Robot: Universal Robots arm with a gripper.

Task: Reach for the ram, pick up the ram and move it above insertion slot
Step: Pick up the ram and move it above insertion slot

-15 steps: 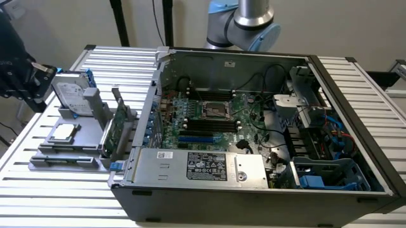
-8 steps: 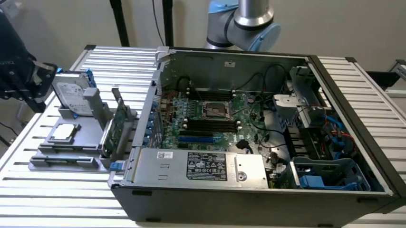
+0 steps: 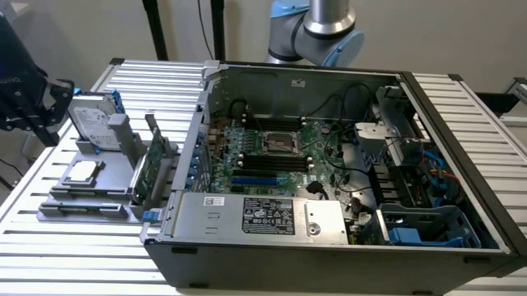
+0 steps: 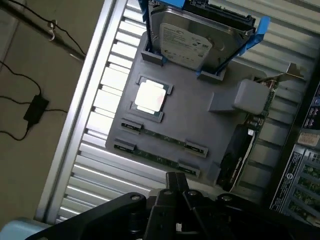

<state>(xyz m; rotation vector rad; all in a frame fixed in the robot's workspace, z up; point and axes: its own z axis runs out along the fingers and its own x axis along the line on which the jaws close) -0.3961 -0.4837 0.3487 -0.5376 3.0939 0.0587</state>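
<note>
Two ram sticks stand on edge in the grey holder [image 4: 220, 95]: one ram [image 4: 162, 137] nearer the processor, the other ram [image 4: 154, 156] by the holder's outer edge. My gripper [image 4: 175, 179] hovers above and off to the side of them, fingers shut with nothing between them. In the exterior view the gripper [image 3: 39, 123] hangs at the far left, over the table's edge beside the holder [image 3: 99, 185]. The black insertion slots [image 3: 272, 161] lie on the motherboard inside the open computer case [image 3: 329, 246].
The holder also carries a hard drive [image 4: 192, 42] in a blue frame, a processor [image 4: 150, 97] and an upright green expansion card [image 4: 245, 145] with a metal bracket. Cables [image 4: 35, 107] lie on the floor beyond the slatted table [image 4: 100, 150]. The case wall [image 3: 194, 148] stands between holder and motherboard.
</note>
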